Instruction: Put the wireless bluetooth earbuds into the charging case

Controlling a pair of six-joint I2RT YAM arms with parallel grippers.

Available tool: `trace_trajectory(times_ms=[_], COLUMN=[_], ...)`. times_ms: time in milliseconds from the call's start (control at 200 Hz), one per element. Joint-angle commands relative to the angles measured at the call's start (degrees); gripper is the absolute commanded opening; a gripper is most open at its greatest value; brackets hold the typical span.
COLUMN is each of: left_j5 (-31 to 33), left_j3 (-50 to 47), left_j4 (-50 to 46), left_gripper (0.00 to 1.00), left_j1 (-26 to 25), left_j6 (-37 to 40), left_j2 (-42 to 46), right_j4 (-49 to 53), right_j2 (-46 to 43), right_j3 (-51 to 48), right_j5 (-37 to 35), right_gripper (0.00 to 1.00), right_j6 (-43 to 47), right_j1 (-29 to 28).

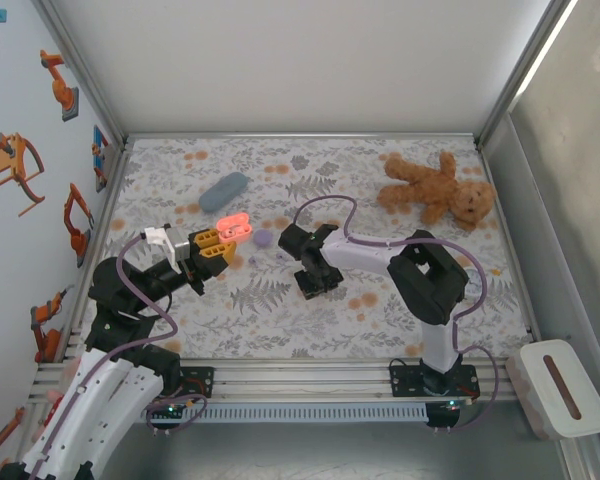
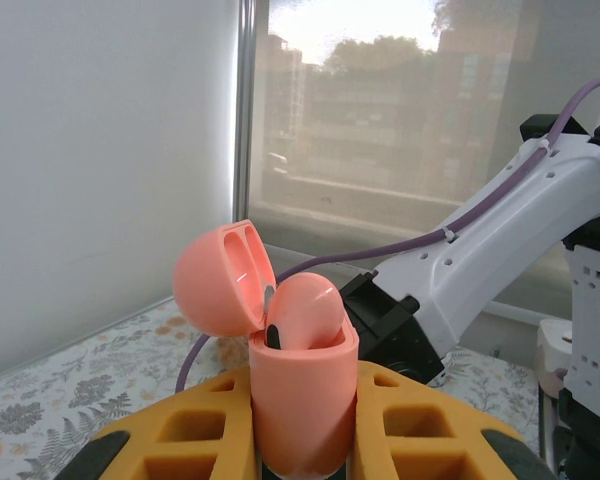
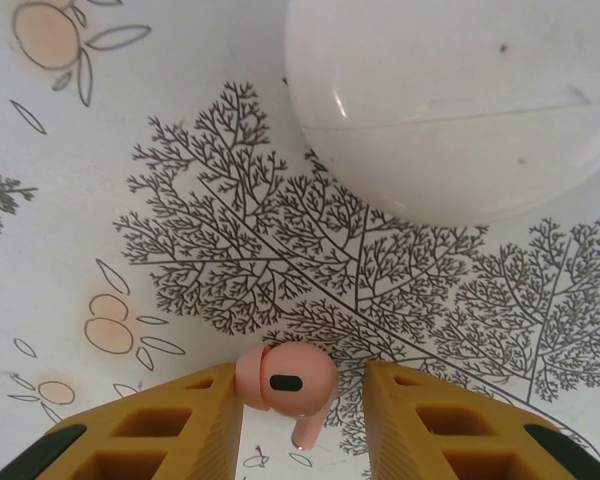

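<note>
- Clamping the salmon-pink charging case (image 2: 302,400) between its yellow fingers, the left gripper (image 1: 218,240) is pressed shut on the case body; the case stands upright in the grip, raised above the floral table cover (image 1: 280,320)
- the lid (image 2: 220,275) is hinged back and open, tilted to the left in the left wrist view
- one seated earbud (image 2: 302,308), the same salmon-pink, sits in the case's well with its rounded top above the rim; whether a second well beside it is filled cannot be told
- the right gripper (image 3: 302,385) is low over the table cover with its jaws partly spread, one on each side of a loose earbud (image 3: 285,380)
- this salmon-pink bud lies on the cover, touching the left-hand finger (image 3: 180,425) in that view, with a small gap to the other finger; its stem points toward the camera
- a white rounded case (image 3: 450,100), closed, lies on the cover just beyond the bud
- seen from above, a blue-grey case (image 1: 224,190) and a small lilac case (image 1: 263,238) lie near the left gripper; a teddy bear (image 1: 440,188) lies at the far right
</note>
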State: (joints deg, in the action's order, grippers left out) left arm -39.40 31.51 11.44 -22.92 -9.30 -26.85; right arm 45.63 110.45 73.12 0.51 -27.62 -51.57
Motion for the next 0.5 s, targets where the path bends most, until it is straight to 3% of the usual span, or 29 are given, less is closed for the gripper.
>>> trace_trajectory(times_ms=[0,496], left_j5=[0.2,0.5], left_j3=[2.1,2.8], left_j4=[0.5,-0.7], left_gripper=[0.0,0.0], left_j1=[-0.3,-0.3], left_j6=[1.0,1.7], left_j2=[-0.1,0.1], right_j4=[2.0,-0.1], right_j2=[-2.7,0.5], right_j3=[1.2,2.2], right_j5=[-0.5,-0.7], right_gripper=[0.37,0.37], right_j6=[-0.7,-0.6], right_j1=[0.0,0.0])
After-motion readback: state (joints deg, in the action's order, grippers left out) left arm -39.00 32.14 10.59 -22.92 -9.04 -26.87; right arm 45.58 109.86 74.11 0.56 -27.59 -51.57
